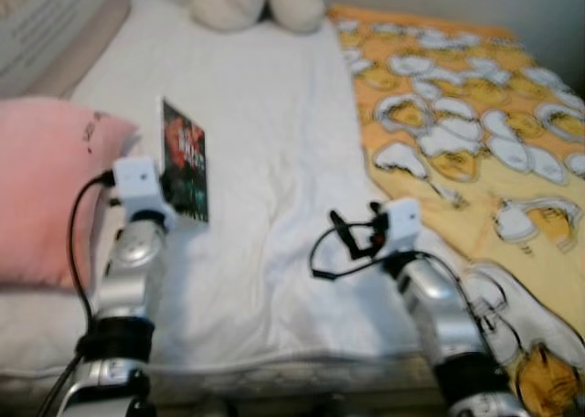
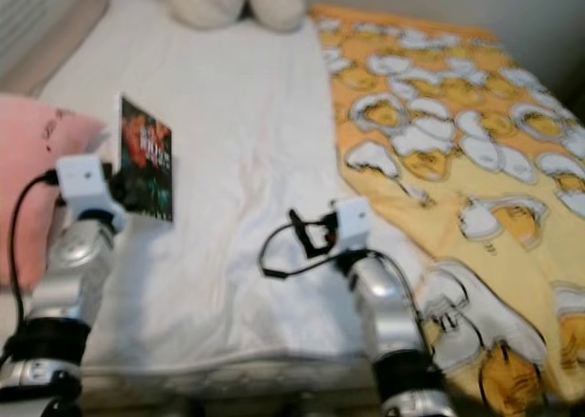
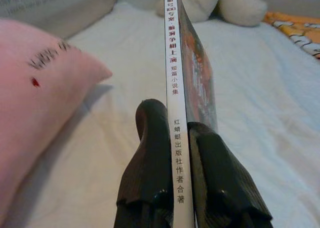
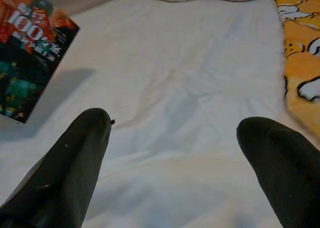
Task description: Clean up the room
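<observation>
- Nearest the head camera are the two silver arms, reaching out over the bed [image 1: 274, 161] from its near edge.
- The left gripper [image 3: 179, 138] is clamped on a book [image 1: 186, 172]. In the left wrist view its two black fingers [image 3: 150, 153] press either cover, with the white spine running straight up between them.
- The book stands on edge, lifted off the white sheet. Its long axis points away from the gripper, toward the head of the bed, and its dark, white-lettered cover faces the robot's right.
- A pink pillow [image 1: 46, 188] lies just beside the book on the left; a cream plush toy [image 1: 256, 1] sits at the far end.
- The right gripper [image 4: 175, 133] hovers over bare sheet, its jaws spread wide with nothing between them.
- A yellow patterned blanket [image 1: 475, 115] covers the right side of the bed.
- My reading is that the book is already in hand, so the left arm is the one to carry it off the bed. The pillow close on that side leaves little room to swing left.
</observation>
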